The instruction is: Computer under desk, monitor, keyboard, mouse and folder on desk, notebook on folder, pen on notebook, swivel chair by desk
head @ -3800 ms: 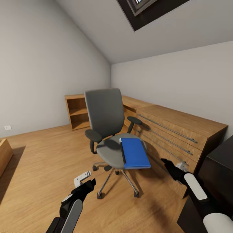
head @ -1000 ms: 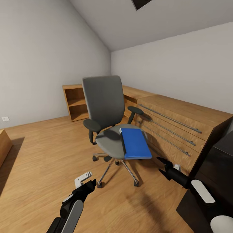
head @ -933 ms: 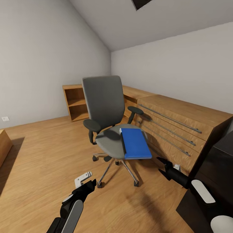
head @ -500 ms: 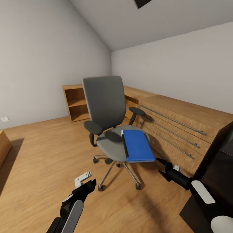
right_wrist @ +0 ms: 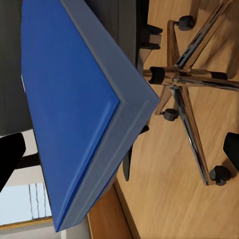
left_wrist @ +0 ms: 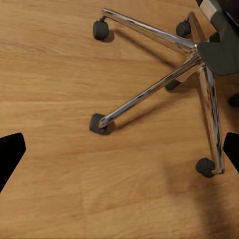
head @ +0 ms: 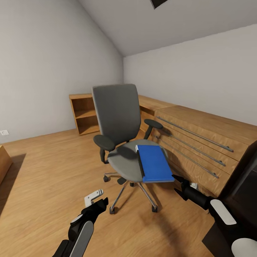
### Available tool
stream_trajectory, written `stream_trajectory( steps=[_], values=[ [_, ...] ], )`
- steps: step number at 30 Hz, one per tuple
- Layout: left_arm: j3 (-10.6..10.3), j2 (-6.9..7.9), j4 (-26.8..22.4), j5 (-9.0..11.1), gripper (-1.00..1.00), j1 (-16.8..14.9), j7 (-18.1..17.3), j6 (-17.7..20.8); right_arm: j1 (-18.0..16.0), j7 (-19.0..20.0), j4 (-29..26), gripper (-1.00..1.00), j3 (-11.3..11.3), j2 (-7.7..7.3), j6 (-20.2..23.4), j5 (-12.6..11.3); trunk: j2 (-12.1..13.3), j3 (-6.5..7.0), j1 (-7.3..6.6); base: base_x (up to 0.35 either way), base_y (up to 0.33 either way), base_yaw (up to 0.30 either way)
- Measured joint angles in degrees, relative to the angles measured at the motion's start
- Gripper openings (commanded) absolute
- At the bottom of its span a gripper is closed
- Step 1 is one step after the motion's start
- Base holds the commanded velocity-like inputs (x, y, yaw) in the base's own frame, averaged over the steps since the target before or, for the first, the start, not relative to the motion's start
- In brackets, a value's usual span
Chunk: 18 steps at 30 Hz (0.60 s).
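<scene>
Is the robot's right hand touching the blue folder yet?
Apart. In the head view, the right gripper sits just off the folder corner with floor between; in the right wrist view its fingertips flank the folder without contact.

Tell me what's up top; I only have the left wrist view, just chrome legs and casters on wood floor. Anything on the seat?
Observer: Yes, a blue folder lies flat on the chair's seat, its near end overhanging the front edge.
Operator: Which end effector is closer to it?
Observer: The right end effector, open, sits just off the folder's near corner, not touching it. The left end effector is also open.
Operator: What's beside the chair?
Observer: A wooden cabinet with long metal bar handles stands on its right, close to the armrest.
</scene>
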Motion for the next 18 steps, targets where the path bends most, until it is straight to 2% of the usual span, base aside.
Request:
stream_trajectory(
  steps=[5,10,18],
  values=[
    [-0.3,-0.05,-0.2,0.0,1.00,0.0,0.0,0.0,0.0,0.0,0.0,1.00,0.0,0.01,0.0,0.0,0.0,0.00,0.00,0.003,0.002,0.000],
    [-0.6,-0.08,-0.3,0.0,1.00,0.0,0.0,-0.1,0.0,0.0,0.0,1.00,0.0,0.02,0.0,0.0,-0.1,-1.10,0.13,0.000,0.000,0.000],
    [-0.6,-0.03,-0.2,0.0,1.00,0.0,0.0,-0.1,0.0,0.1,0.0,1.00,0.0,0.02,-0.2,0.1,-0.1,-1.11,0.13,0.000,0.000,0.000]
  ],
)
